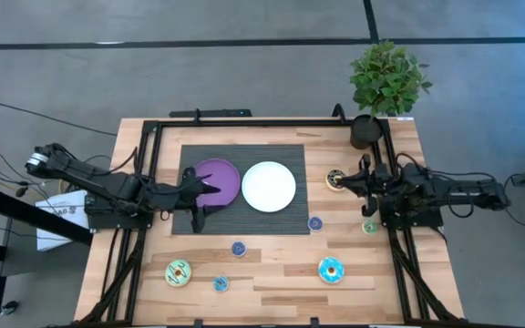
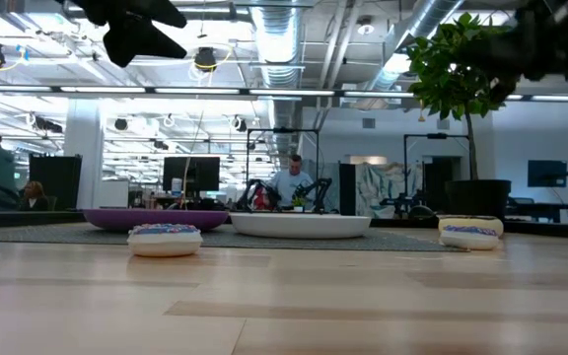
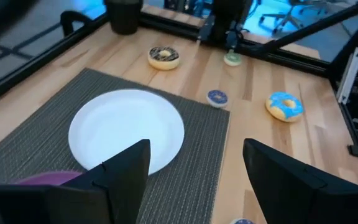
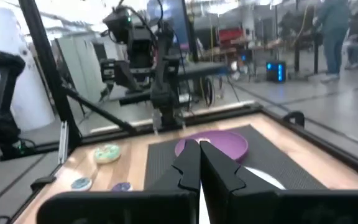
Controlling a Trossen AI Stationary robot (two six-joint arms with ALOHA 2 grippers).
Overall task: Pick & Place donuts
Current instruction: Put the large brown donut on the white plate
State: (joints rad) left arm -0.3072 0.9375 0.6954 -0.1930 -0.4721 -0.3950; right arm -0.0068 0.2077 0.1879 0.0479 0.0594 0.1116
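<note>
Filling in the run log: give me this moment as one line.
left gripper: open, above round purple plate | right gripper: shut, empty, beside brown-iced toy donut | round white plate: empty

Your wooden surface [image 1: 272, 282] carries a dark mat [image 1: 244, 223], a potted plant [image 1: 372, 118], and scattered donuts [image 1: 330, 270].

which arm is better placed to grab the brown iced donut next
Right, most likely. The brown iced donut lies just in front of the right gripper, whose fingers are shut. The left gripper is open but hangs over the purple plate, across the mat.
</note>
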